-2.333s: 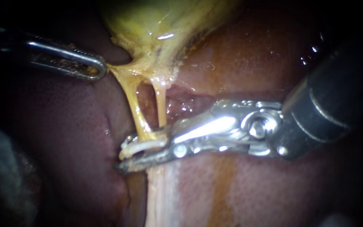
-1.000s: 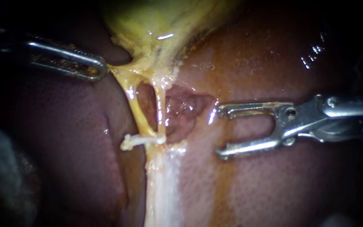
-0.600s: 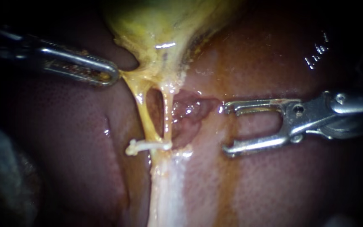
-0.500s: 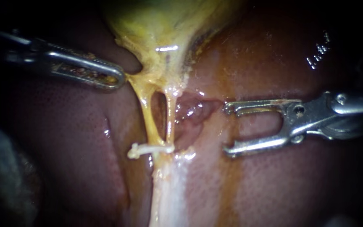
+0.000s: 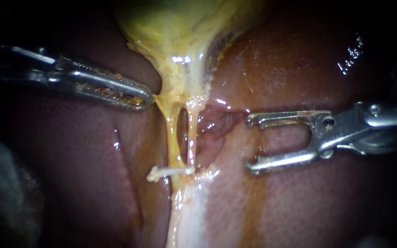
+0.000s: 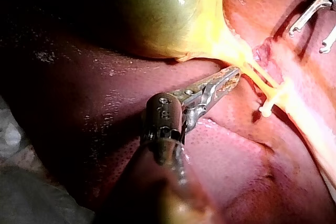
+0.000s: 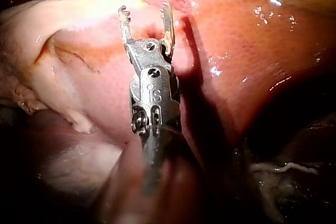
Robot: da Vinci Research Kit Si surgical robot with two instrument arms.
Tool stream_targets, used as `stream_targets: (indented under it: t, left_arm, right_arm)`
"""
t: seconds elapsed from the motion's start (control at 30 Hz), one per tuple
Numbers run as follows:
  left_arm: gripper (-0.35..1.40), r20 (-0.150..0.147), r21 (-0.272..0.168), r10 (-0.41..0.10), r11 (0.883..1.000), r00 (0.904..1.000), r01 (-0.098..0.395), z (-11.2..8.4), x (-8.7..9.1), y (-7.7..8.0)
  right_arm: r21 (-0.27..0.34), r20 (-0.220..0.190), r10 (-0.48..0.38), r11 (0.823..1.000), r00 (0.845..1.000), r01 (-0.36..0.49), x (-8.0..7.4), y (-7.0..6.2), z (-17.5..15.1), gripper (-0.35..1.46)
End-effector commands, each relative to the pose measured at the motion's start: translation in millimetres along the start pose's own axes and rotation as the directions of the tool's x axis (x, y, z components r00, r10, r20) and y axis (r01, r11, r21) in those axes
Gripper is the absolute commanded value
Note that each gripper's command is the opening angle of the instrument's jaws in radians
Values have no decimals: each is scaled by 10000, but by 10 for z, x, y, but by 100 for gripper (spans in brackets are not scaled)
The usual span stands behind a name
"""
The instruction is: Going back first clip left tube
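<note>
Dark red liver (image 5: 93, 151) made up the whole working surface, wet and glinting under the light, with blackness beyond it on every side and a grey, blurred mass at the endoscope view's left edge that couldn't be made out. Over the top hung the yellow-green gallbladder (image 5: 180, 27), narrowing down to a neck, and from that neck two thin yellow strands dropped side by side: the left tube (image 5: 173, 138) and the right tube (image 5: 190, 138), a slim dark gap between them. And there was the clip (image 5: 171, 171), pale and lying crosswise at the foot of the pair, just where they met a whitish band (image 5: 184, 216) running on down the liver; its free end stuck out to the left. My left instrument (image 5: 145, 97) came in from the left, its hand narrow, pinched on the yellow edge of the gallbladder's neck. My right instrument (image 5: 250, 144) sat well clear of the clip, out to the right over bare liver, its hand wide, a broad gap between the two toothed jaws and nothing in them. From the right wrist view those jaws pointed toward the yellow tissue ahead without touching it.
</note>
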Motion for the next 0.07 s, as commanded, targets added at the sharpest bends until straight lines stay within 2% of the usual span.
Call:
stream_targets:
  t: [0.03, 0.07]
  left_arm:
    - [-35, 3, -7, -3, 10000, 10000, 3, -1, 0, 0]
    - [-35, 5, -13, -4, 10000, 10000, 4, -2, 1, 0]
  right_arm:
    - [2, -4, 1, 10000, 10000, -1, 1, -1, 0, 50]
    - [-29, -9, 1, 10000, 10000, -1, 1, -2, 0, 50]
